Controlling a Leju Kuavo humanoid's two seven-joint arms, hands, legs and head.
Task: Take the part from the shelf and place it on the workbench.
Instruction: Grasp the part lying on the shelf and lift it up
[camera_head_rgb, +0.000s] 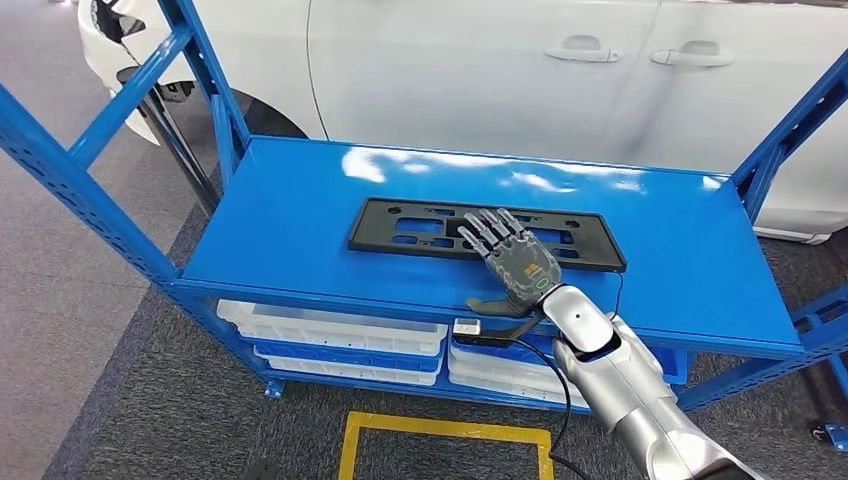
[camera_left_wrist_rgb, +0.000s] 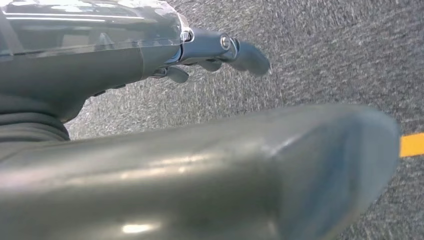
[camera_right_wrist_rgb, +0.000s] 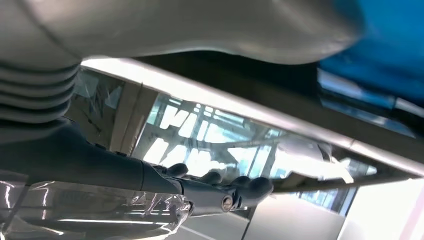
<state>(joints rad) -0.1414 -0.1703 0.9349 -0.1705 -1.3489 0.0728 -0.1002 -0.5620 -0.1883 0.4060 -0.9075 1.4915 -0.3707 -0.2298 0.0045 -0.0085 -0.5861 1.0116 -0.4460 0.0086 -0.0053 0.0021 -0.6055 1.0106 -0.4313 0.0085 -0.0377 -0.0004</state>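
Note:
The part (camera_head_rgb: 420, 225) is a flat black rectangular frame with cut-outs, lying across the middle of the blue shelf top (camera_head_rgb: 290, 200). My right hand (camera_head_rgb: 515, 262) is stretched palm down over the frame's right half. Its fingers (camera_head_rgb: 487, 230) are spread across the frame and its thumb points toward the shelf's front edge; nothing is gripped. In the right wrist view the right hand (camera_right_wrist_rgb: 150, 175) shows straight dark fingers (camera_right_wrist_rgb: 240, 190) holding nothing. In the left wrist view my left hand (camera_left_wrist_rgb: 150, 50) hangs over grey carpet and holds nothing.
A white car (camera_head_rgb: 450, 60) stands close behind the shelf. Blue uprights (camera_head_rgb: 70, 170) and braces frame both ends. White bins (camera_head_rgb: 330, 335) fill the level below. A small camera with a black cable (camera_head_rgb: 467, 327) is mounted on my right wrist. Yellow tape (camera_head_rgb: 440, 430) marks the floor.

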